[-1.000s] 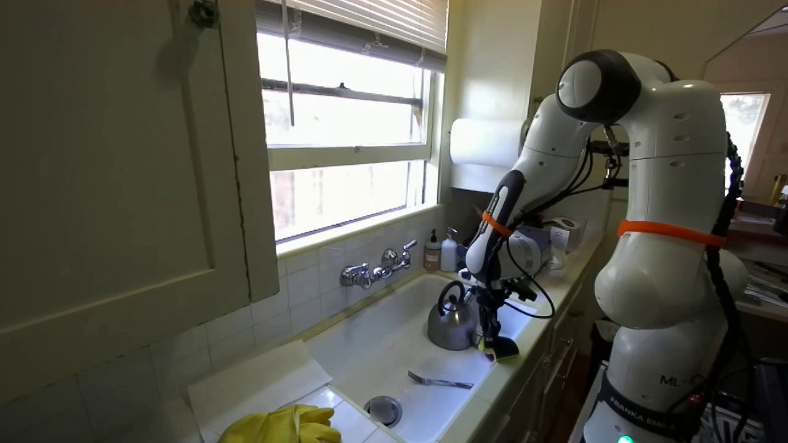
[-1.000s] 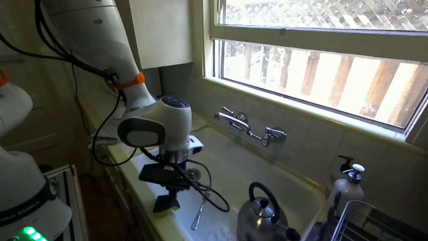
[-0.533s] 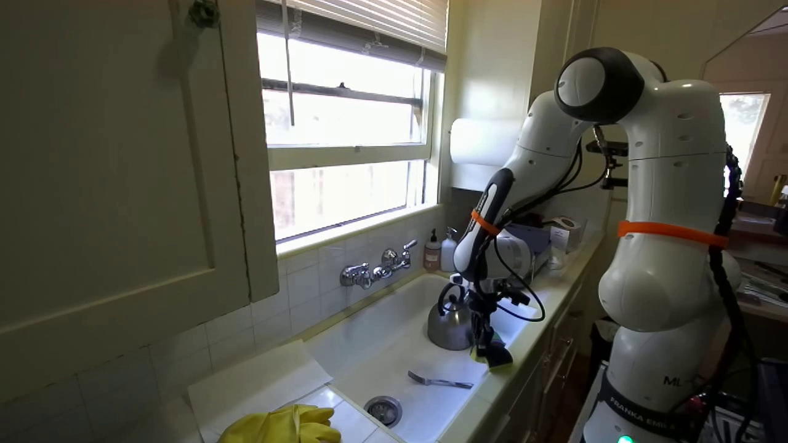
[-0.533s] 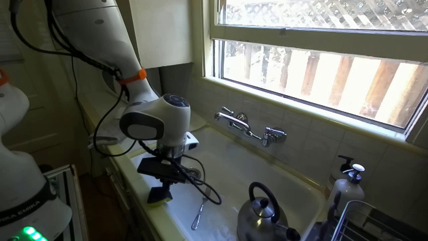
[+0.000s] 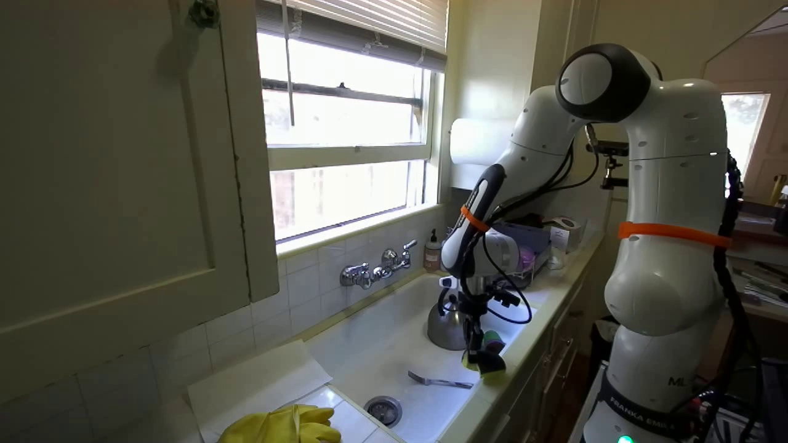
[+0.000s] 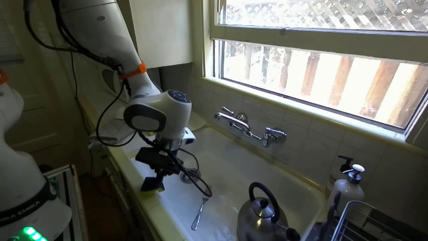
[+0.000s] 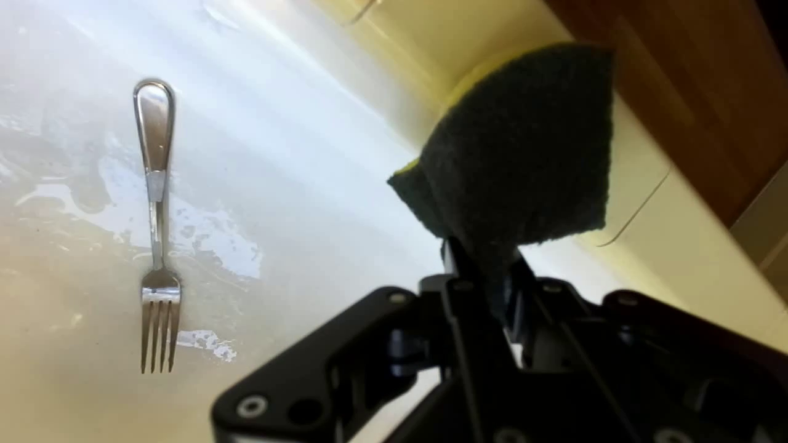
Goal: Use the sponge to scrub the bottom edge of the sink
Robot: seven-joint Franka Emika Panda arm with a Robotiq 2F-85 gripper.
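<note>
Folded sponge (image 7: 529, 147) pinched tight in the gripper (image 7: 486, 267), fanned out past it, over the sink rim (image 7: 689, 246)

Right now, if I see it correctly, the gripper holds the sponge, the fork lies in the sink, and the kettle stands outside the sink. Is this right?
Not entirely: the kettle stands inside the sink, not outside it, as both exterior views show. The rest is right: the gripper holds the sponge, and the fork lies in the sink.
</note>
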